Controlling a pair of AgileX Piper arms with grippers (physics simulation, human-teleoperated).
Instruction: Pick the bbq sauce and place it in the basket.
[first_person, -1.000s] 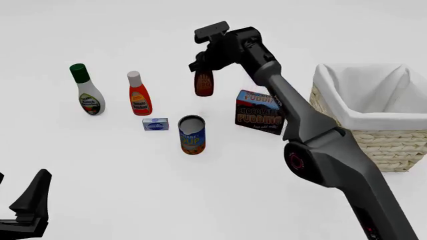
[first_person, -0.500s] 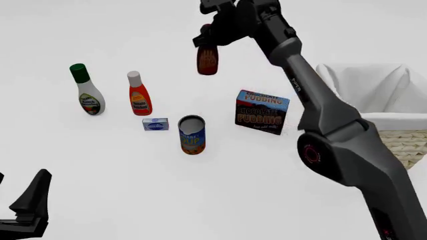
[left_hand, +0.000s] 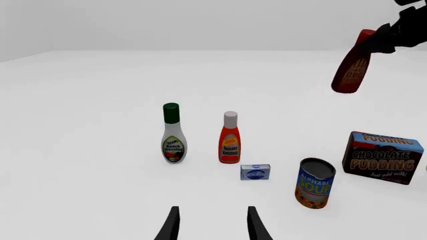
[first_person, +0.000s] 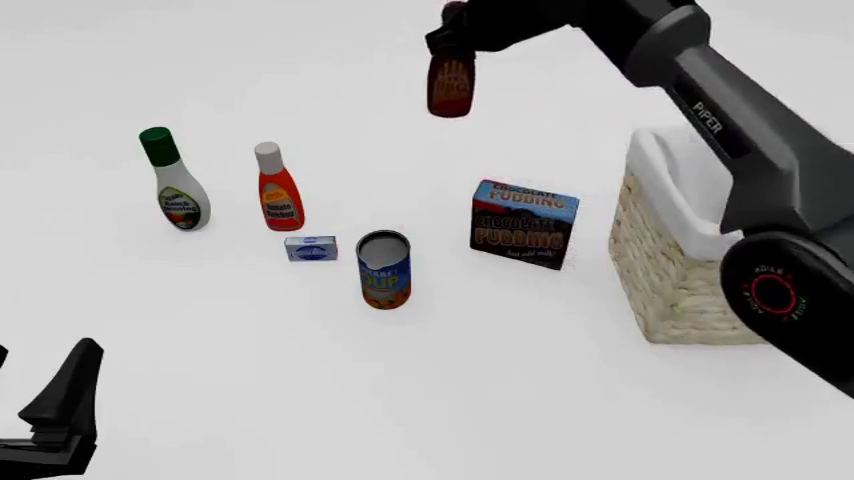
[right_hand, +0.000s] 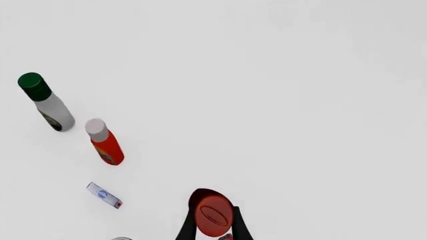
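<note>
Since the earlier frames, the right arm has swung rightward and higher, carrying the bbq sauce from above the table centre toward the basket; the arm now covers most of the basket in the front view, leaving only its left wicker wall and a strip of white lining exposed. The right gripper is closed on the bbq sauce, with one finger on each side of the bottle just below the red cap. The bottle hangs in the air near-upright, slightly tilted, well clear of the table, above and behind the chocolate pudding box and not yet over the basket. On the table stand the white bottle with a green cap, the orange-red bottle with a white cap, the small blue-and-white box and the soup can, all upright and apart from one another. The left gripper sits low at the near left of the table, fingers spread apart and holding nothing.
</note>
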